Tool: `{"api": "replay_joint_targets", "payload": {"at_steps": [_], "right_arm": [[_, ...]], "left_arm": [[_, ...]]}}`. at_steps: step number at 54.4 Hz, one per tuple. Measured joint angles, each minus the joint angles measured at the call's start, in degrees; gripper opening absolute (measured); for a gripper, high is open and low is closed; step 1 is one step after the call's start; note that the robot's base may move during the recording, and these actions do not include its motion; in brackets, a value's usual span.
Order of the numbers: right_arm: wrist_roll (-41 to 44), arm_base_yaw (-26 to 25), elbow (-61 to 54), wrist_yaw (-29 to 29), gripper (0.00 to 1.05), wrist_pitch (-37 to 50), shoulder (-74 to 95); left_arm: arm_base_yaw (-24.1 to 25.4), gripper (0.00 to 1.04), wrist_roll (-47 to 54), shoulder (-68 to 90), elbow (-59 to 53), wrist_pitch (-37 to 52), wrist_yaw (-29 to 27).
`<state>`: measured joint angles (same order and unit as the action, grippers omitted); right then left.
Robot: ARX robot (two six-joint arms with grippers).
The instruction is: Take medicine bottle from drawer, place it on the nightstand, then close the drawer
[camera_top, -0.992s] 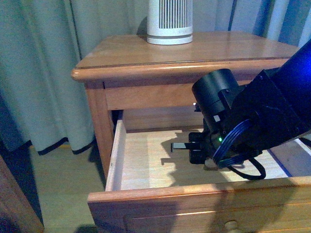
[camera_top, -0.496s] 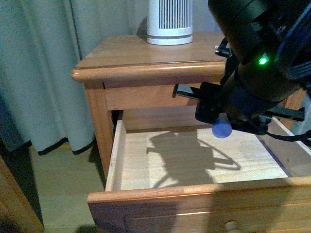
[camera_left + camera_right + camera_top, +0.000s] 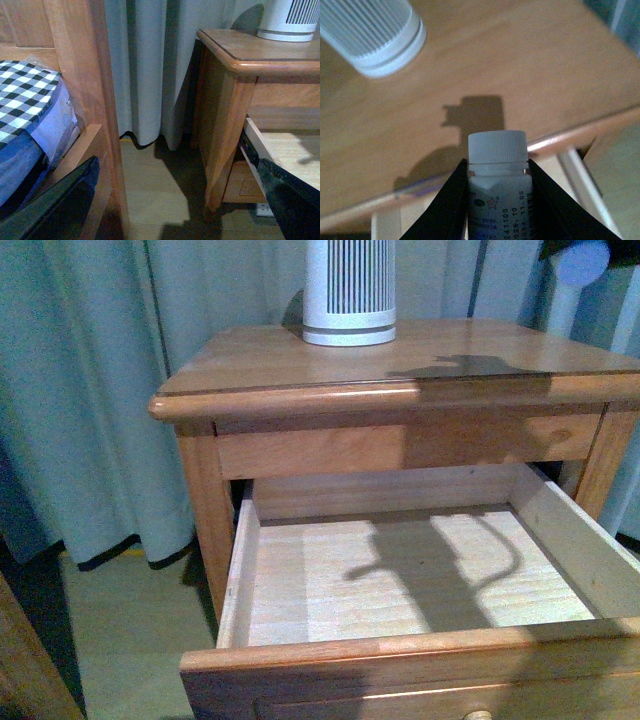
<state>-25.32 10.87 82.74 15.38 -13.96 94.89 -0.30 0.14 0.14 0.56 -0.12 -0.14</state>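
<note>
Pale grey-green curtain (image 3: 90,390) behind, hanging down to a tan floor. In front of it, the orange-brown nightstand (image 3: 300,360) with a glossy top and rounded edges. At the back edge of the top, near the middle, a white ribbed cylinder (image 3: 349,290) standing upright. Below the front edge, the drawer (image 3: 238,570) pulled far out; shows pale planks from wall to wall, crossed only by a curved shadow. Knob just visible at the lower border of the front view.

High over the right side of the top, toward its front edge: the medicine bottle (image 3: 498,175), white, ribbed cap, printed label, clear of the wood. Throws a dark shadow onto the top near the front edge. Pinched at the shoulder by the right gripper (image 3: 497,167), one dark finger pressed to each side.

Left gripper (image 3: 175,167) low beside the nightstand's left side, fingers spread wide, only floor between them. Beside it, a wooden bed frame (image 3: 80,75) and checked bedding (image 3: 25,90).
</note>
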Motion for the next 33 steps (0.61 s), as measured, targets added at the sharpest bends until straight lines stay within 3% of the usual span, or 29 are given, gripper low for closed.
{"api": "replay_joint_targets", "payload": {"at_steps": [18, 33], "right_arm": [[11.1, -4.7, 15.9, 2.4, 0.30, 5.1, 17.9], [14.7, -5.2, 17.4, 4.3, 0.32, 8.7, 25.2]], "left_arm": [[0.0, 0.98, 0.0, 0.0, 0.0, 0.0, 0.0], [0.0, 0.98, 0.0, 0.0, 0.0, 0.0, 0.0]]}}
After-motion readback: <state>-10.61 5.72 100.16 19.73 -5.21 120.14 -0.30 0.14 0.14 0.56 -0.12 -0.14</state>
